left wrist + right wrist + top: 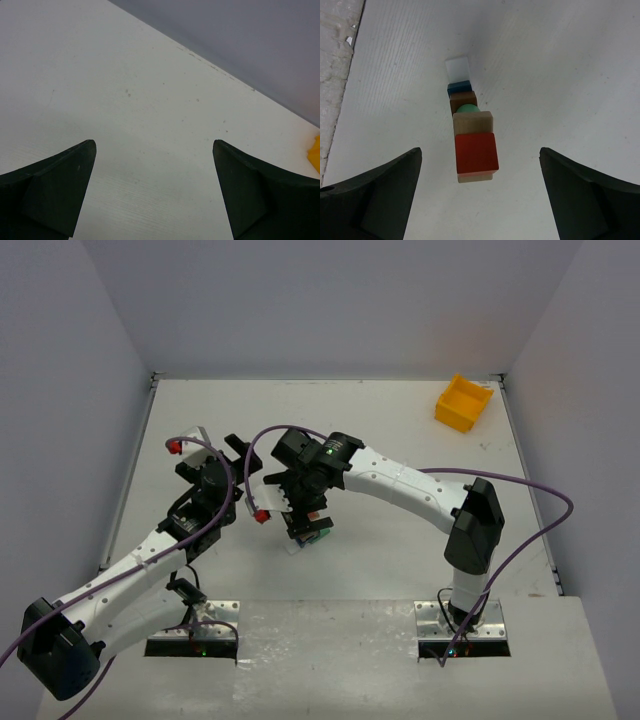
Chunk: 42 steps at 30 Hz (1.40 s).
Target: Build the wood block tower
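White table (380, 560) fills the floor of a booth with pale grey walls (330, 300), and a yellow bin (463, 403) sits in its far right corner. Near the middle, towards the front edge, stands the tower (471, 127), directly under the right arm (400, 480), which reaches in from the right and bends down over it.

From the right wrist the stack reads, top down: a red block (476, 152), tan (472, 121), green (467, 108), brown (463, 98), blue (459, 87), and white (457, 67) on the table. The blocks are not quite flush with each other. The right jaws are spread wide, one finger (375, 195) on each side of the tower and touching none of it, so the stack stands on its own.

The left arm (150, 560) stretches from the near left corner towards the table's middle, its wrist just left of the tower. The left jaws are also spread wide, holding nothing, with only bare table between the fingers (50, 190). A sliver of the bin shows at that view's right edge.
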Tool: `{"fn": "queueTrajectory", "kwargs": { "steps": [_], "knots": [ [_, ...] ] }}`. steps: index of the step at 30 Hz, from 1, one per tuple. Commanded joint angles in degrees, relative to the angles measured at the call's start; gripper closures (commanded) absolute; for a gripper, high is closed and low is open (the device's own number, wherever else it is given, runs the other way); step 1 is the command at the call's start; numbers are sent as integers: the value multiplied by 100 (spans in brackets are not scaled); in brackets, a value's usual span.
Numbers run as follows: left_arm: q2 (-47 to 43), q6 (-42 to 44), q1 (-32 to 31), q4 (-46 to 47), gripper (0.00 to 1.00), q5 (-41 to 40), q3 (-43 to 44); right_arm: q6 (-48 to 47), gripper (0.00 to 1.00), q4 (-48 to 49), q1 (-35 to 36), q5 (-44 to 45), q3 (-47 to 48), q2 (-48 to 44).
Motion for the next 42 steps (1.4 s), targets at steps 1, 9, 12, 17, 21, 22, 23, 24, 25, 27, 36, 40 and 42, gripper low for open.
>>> {"fn": "queueTrajectory", "kwargs": {
  "steps": [1,9,12,17,21,22,23,24,25,27,36,40,42],
  "knots": [
    [-58,54,10,170,0,3,232,92,1,229,-4,-48,132,-199],
    [-159,34,19,83,0,-82,233,281,1,622,-139,-165,-398,-988],
    [-207,19,19,43,0,-124,232,430,1,882,-573,-476,-601,-1379],
    [-317,-12,19,-1,0,-133,228,902,1,1838,-1614,-1705,-1401,-2436],
    [-353,-56,10,-198,0,-362,206,1669,1,3504,-2575,-1761,-3048,-3663],
    [-343,-49,10,-172,0,-373,195,1999,1,4147,-2964,-1882,-3384,-3853],
    [-324,-36,10,-132,0,-376,184,2433,1,4927,-3485,-2065,-3738,-4035],
    [-292,-4,10,-116,0,-345,175,3174,1,5258,-4211,-2379,-4071,-4118],
    [-248,6,19,5,0,-335,167,3578,1,5523,-4563,-2524,-4199,-4102],
    [-141,54,22,189,0,-250,144,4719,1,6137,-5204,-2390,-4489,-3979],
    [312,58,591,776,0,518,25,7683,1,7304,-5651,201,-6108,-3751],
    [494,-175,906,661,0,506,56,8356,1,7795,-5651,1133,-7007,-4044],
    [477,-232,907,695,0,294,-2,8727,1,7755,-5651,1489,-7147,-4206]
  ]
}}
